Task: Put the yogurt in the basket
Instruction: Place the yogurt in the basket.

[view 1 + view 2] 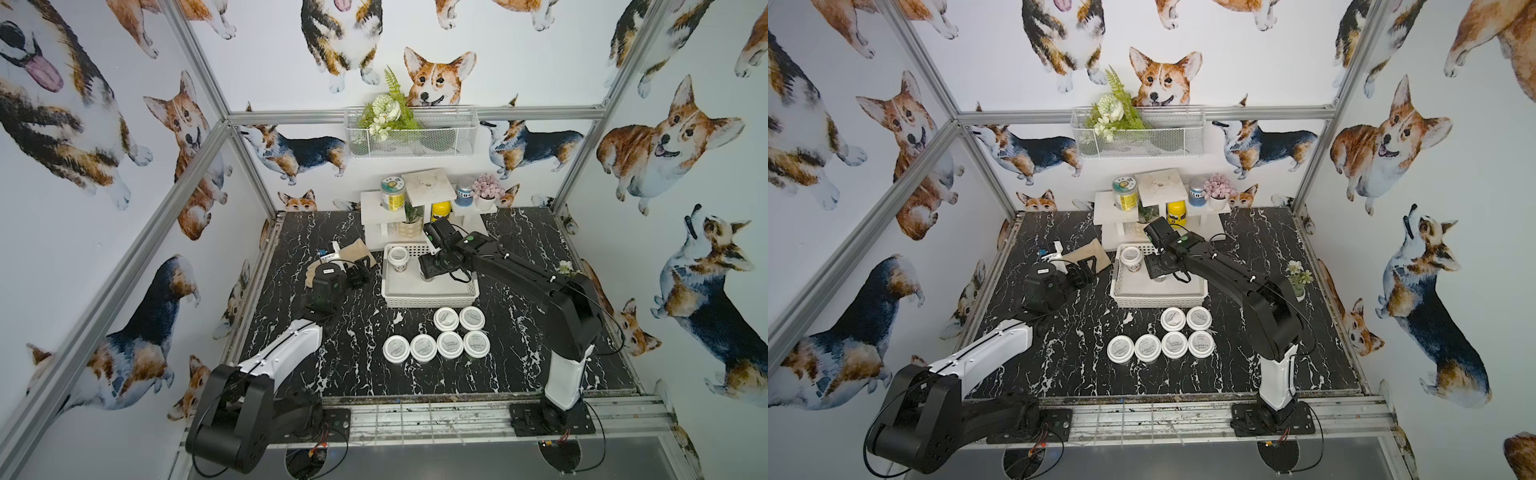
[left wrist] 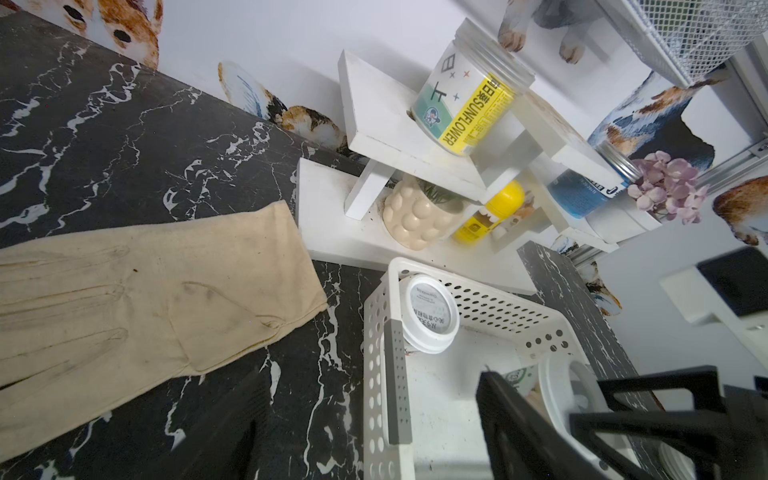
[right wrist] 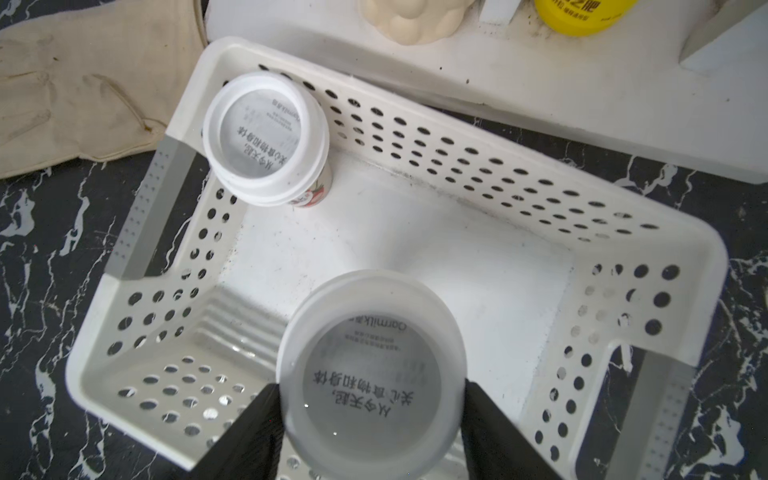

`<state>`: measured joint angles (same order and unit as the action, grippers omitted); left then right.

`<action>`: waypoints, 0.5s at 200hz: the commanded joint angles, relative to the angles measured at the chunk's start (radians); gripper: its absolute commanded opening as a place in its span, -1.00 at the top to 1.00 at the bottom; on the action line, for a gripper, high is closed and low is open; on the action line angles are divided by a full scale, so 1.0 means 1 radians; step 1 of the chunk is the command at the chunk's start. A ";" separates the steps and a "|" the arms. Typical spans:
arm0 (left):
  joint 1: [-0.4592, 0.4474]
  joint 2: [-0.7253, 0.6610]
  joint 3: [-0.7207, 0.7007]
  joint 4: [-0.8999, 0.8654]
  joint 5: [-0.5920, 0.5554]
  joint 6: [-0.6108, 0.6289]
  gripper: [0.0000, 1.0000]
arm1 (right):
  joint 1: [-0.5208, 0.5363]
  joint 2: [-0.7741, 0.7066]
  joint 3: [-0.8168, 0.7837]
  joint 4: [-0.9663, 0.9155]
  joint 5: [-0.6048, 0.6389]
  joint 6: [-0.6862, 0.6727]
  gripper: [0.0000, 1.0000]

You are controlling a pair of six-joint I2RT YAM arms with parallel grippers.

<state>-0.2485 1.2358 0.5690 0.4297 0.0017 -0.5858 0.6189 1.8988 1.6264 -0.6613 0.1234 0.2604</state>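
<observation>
The white perforated basket (image 1: 432, 297) (image 3: 457, 166) stands mid-table. One yogurt (image 1: 398, 258) (image 3: 266, 137) stands upright in its far-left corner. My right gripper (image 1: 430, 270) (image 3: 372, 390) hangs over the basket's middle, shut on the white lid of a second yogurt (image 3: 370, 353) that is held above the floor. Several more yogurts (image 1: 449, 332) sit in two rows on the marble in front of the basket. My left gripper (image 1: 359, 274) (image 2: 365, 378) hovers open just left of the basket's left wall (image 2: 374, 374), holding nothing.
A beige glove (image 1: 353, 253) (image 2: 145, 299) lies left of the basket, under the left gripper. Behind the basket is a white stepped stand (image 1: 382, 208) with a labelled jar, a yellow bottle (image 1: 440, 211) and pots. A small flower pot (image 1: 1298, 278) stands at the right edge.
</observation>
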 commanded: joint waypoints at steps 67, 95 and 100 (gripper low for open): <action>0.001 0.002 0.008 0.035 0.008 0.002 -0.67 | -0.019 0.194 0.179 0.025 0.025 -0.069 -0.35; 0.002 0.002 0.008 0.034 0.008 0.004 -0.67 | -0.028 0.226 0.208 0.025 0.020 -0.075 -0.35; 0.002 0.001 0.008 0.036 0.009 0.003 -0.67 | -0.028 0.229 0.212 0.025 0.020 -0.075 -0.35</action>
<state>-0.2485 1.2392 0.5694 0.4297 0.0040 -0.5854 0.5953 2.1094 1.8122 -0.6460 0.1326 0.2001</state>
